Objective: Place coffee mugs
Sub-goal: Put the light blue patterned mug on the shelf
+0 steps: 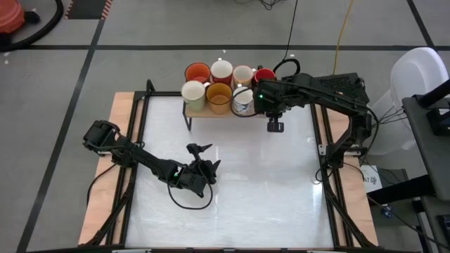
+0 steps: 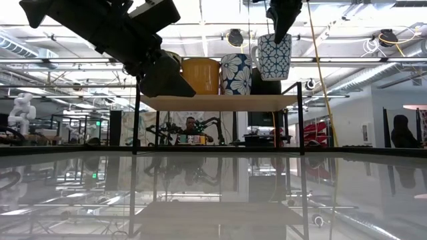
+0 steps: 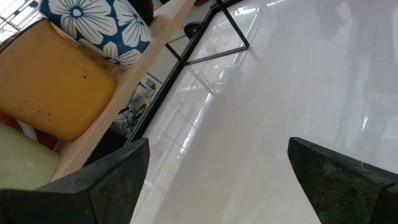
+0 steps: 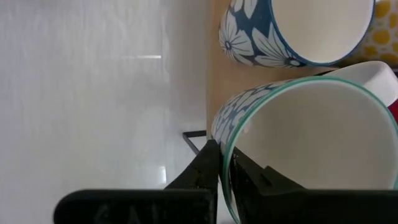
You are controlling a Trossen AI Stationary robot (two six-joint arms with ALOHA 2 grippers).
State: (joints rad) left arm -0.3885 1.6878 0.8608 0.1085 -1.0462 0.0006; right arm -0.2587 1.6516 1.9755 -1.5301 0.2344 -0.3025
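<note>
**Patterned mug pinched at the shelf's right end**

While the left gripper waits low over the white table with its fingers spread wide and holding nothing, the right gripper is pinched on the rim of a teal-rimmed patterned mug. That mug hangs at the right end of the wooden shelf, just above its surface, beside a blue flowered mug. An amber-yellow mug stands next along the shelf. From above, the other mugs crowd the shelf in two rows: an orange mug, a red mug with a white inside, a cream mug and a red mug.
</note>
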